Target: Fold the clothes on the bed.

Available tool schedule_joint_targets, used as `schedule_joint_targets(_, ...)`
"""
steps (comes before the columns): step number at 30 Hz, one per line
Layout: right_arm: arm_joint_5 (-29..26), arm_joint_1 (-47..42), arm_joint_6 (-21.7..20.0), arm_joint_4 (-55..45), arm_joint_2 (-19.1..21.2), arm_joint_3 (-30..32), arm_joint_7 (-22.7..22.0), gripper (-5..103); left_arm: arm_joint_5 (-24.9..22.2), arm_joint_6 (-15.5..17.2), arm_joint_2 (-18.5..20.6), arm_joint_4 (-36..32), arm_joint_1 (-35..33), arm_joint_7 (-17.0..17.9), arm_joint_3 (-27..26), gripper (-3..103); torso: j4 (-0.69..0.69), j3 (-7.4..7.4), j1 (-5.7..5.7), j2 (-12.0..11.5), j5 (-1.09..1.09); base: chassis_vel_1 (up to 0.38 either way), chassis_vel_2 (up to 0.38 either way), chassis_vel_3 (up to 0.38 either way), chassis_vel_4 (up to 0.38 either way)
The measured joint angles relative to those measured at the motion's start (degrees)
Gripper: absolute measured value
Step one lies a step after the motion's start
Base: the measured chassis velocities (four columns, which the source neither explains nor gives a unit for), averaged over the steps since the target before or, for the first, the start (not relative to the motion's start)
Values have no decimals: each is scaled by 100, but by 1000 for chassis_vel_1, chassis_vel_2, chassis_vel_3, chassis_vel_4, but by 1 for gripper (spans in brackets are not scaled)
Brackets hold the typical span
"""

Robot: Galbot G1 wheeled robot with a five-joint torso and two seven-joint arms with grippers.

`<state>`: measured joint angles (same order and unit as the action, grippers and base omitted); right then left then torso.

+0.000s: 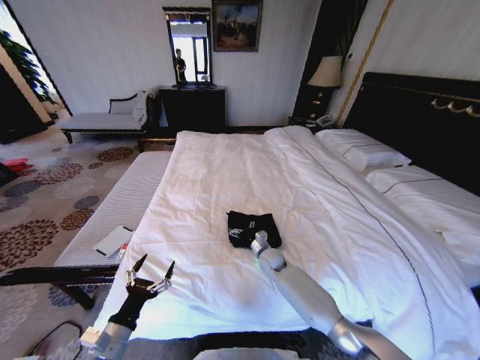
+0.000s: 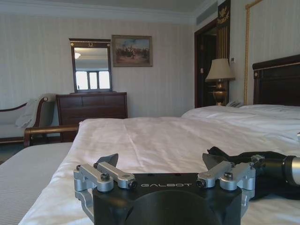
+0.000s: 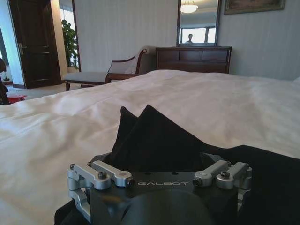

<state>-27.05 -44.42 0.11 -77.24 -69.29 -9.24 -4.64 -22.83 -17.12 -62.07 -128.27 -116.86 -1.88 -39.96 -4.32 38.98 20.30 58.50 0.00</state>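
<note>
T-shirt: one, black, with white print partly visible, bunched into a small compact heap. It lies on the white duvet of the bed, in the near half and roughly mid-width, well apart from the pillows.

Count:
- 1 bed, dark headboard with gold trim
- 2 pillows by the headboard
- 1 pale striped bench along the bed's left side, with one flat white item lying on it
- 1 dark dresser with a mirror above it at the far wall
- 1 framed picture, 1 lamp, 1 chaise by the wall

Right arm: reaches forward from the lower right, forearm stretched diagonally across the duvet, wrist at the near edge of the shirt. Right claw is down in the fabric. In the right wrist view, black cloth rises in two peaks from between the finger linkages, and the fingertips are buried under it. Linkages are spread wide, so it is not clamped on the T-shirt.

Left arm: low at the near left corner of the bed, forearm angled up, not touching the shirt. Left claw points upward and toward the bed, fingers spread wide with nothing between them. The left wrist view shows both fingers splayed apart over the duvet, with the shirt and the right wrist beside them on the right.
</note>
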Motion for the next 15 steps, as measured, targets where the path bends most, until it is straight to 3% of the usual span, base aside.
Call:
schedule_joint_targets(5, -224, -151, -94, -566, 205, 64, -152, 100, 0, 0, 0, 0, 0, 0, 0, 100, 1, 0, 0, 0, 1, 0, 0, 0, 0)
schedule_joint_targets(10, -525, -349, -181, -1320, 759, 338, -399, 100, 0, 0, 0, 0, 0, 0, 0, 100, 0, -1, 0, 0, 0, 0, 0, 0, 0)
schedule_joint_targets(15, -606, -697, -6, -1636, 1288, 977, -490, 100, 0, -1, 0, 0, 0, 0, 0, 100, 1, -1, 0, 0, 1, 0, 0, 0, 0)
